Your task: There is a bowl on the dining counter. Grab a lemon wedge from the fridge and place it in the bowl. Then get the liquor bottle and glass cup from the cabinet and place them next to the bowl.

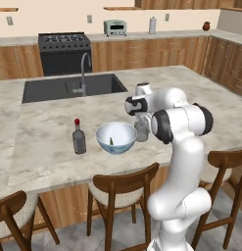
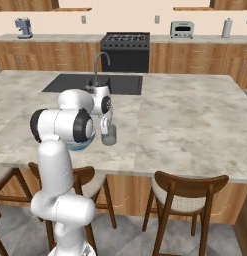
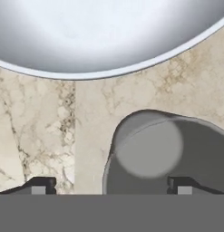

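The pale blue-white bowl (image 1: 116, 137) stands on the marbled dining counter (image 1: 49, 122), and a small yellow-green lemon wedge (image 1: 111, 141) lies inside it. To the bowl's left stands the dark liquor bottle (image 1: 79, 138) with its red cap. The grey glass cup (image 1: 141, 131) rests on the counter just right of the bowl. My gripper (image 1: 141, 120) hangs directly over the cup, open. In the hand view the fingertips (image 3: 38, 186) are spread wide; the cup (image 3: 163, 154) sits off toward the right finger, below the bowl's rim (image 3: 109, 74). The right base view shows the cup (image 2: 109, 135) under the gripper (image 2: 108, 125).
A dark sink (image 1: 68, 87) with a curved tap (image 1: 84, 68) lies behind the bowl. Wooden chairs (image 1: 123, 188) line the counter's near edge beside my base. A black stove (image 1: 63, 51) and toaster (image 1: 115, 27) stand along the back wall.
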Controlling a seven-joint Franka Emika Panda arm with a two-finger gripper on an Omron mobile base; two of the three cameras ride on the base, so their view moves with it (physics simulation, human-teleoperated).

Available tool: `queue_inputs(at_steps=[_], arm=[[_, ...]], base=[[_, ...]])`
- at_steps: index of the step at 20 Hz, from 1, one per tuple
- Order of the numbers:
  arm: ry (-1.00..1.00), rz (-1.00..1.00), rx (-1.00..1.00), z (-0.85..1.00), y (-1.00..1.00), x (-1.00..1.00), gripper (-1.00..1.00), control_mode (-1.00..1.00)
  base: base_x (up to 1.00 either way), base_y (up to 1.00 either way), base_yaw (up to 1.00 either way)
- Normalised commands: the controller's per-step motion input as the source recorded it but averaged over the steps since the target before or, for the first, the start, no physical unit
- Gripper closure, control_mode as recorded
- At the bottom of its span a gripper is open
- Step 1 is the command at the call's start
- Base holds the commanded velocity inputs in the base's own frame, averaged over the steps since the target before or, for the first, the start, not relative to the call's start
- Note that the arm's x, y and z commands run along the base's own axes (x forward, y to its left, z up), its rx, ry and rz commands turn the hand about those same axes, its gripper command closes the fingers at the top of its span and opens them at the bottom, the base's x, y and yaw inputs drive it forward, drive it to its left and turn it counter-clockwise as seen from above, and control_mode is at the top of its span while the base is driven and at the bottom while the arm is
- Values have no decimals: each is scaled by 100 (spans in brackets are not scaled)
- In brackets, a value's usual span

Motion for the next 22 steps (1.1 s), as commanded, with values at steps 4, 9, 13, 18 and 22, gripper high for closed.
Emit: queue_inputs(at_steps=[4,9,13,18,22], arm=[[-26,0,0,79,0,-72,-100,-100],[-27,0,0,100,3,-51,-100,-100],[-17,0,0,79,0,-93,-100,-100],[-14,-1,0,26,2,-100,-100,-100],[-4,0,0,15,23,-100,-100,-100]], base=[[0,0,0],[0,0,0],[0,0,0],[0,0,0],[0,0,0]])
